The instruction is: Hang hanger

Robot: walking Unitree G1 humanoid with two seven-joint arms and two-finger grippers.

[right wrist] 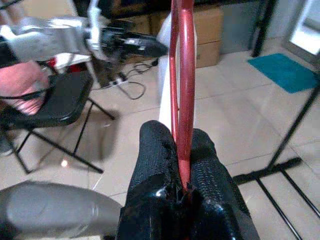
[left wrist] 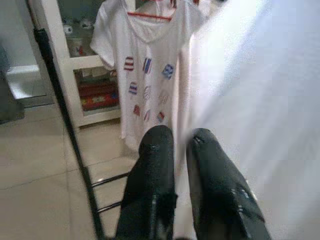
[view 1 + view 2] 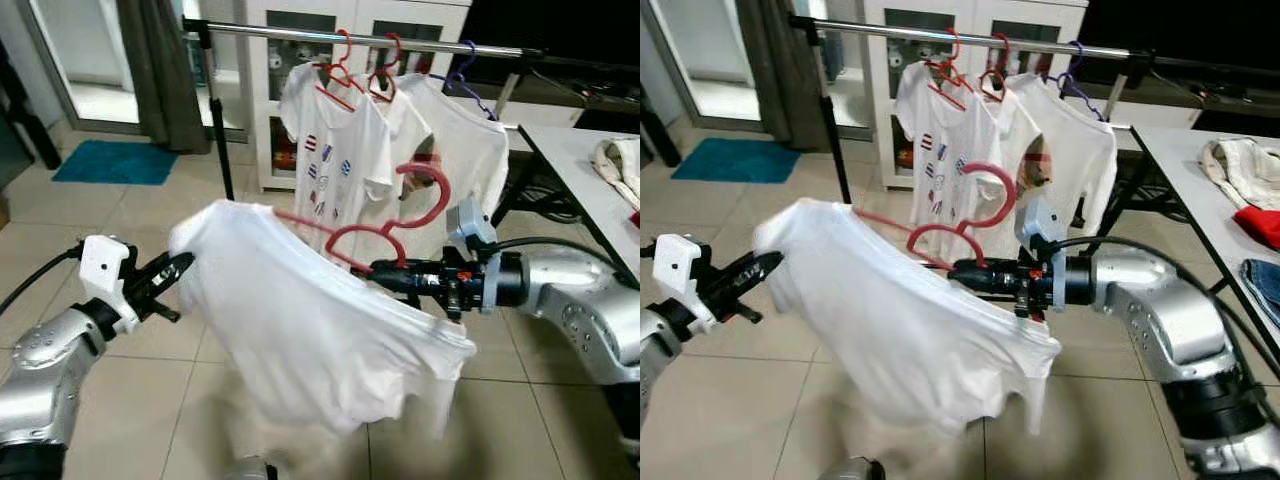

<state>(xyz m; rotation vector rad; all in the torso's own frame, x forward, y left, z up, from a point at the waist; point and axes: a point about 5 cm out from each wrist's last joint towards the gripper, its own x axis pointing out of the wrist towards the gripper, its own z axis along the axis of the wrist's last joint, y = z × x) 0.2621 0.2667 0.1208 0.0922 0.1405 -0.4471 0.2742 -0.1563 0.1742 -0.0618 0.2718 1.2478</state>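
Right gripper (image 1: 182, 150) pinching red plastic hanger (image 3: 400, 222) draped with white T-shirt (image 3: 300, 320), left gripper (image 2: 181, 150) nipping the shirt's edge, below metal clothes rail (image 3: 350, 38).

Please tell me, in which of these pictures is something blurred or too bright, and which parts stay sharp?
Left eye view: the white shirt's lower hem is smeared, while the rail is sharp. Left wrist view: the shirt is a washed-out, unfocused white mass, but the printed shirt is fairly clear. Right wrist view: the red hanger in the right gripper's jaws is crisp; the chair is soft.
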